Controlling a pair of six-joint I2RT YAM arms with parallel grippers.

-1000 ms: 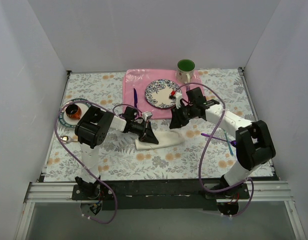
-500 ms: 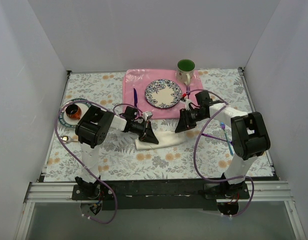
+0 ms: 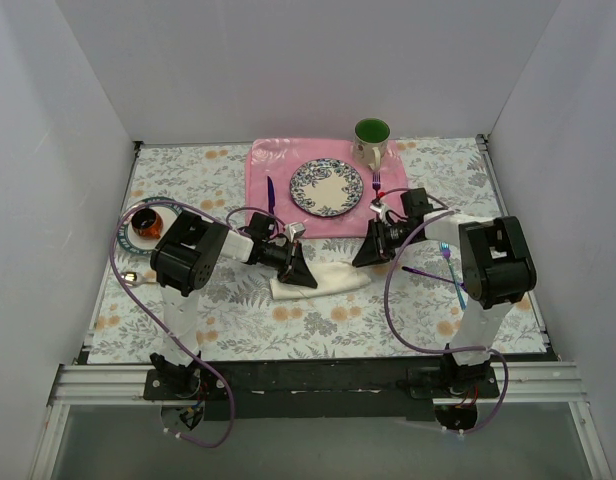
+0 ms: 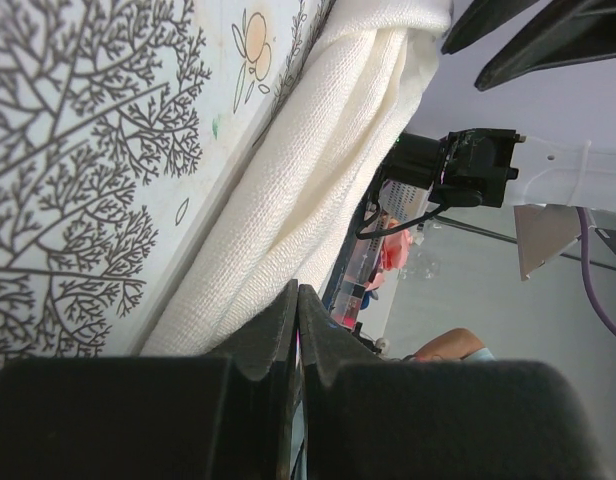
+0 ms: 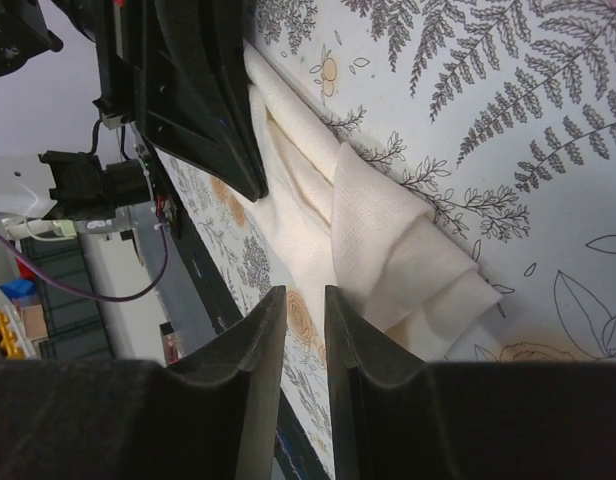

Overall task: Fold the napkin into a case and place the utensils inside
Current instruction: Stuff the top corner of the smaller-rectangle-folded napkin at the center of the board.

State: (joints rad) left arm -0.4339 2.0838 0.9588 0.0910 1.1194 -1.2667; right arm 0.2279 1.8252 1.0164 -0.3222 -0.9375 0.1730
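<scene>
Cream-white napkin (image 3: pixel 328 276) folded into a long, narrow strip, lying across the floral bench (image 3: pixel 238 320) just in front of the pink placemat (image 3: pixel 273 160). Layers stacked and loosely overlapping at the right end in the right wrist view. Left hand (image 3: pixel 303 272) down at the strip's left end, fingers pressed fully together; unclear whether any cloth is caught between them. Right hand (image 3: pixel 371 250) at the strip's back edge, just short of its right end, fingers parted by a narrow gap, nothing between them. Iridescent utensils (image 3: pixel 451 272) on the bench to the right of that hand, close by the right arm and well apart from the napkin. Farther back, on the placemat: patterned plate (image 3: pixel 328 187), flanked by dark purple knife (image 3: pixel 270 193) and dark purple fork (image 3: pixel 376 183), green mug (image 3: pixel 371 135) at the far corner.
</scene>
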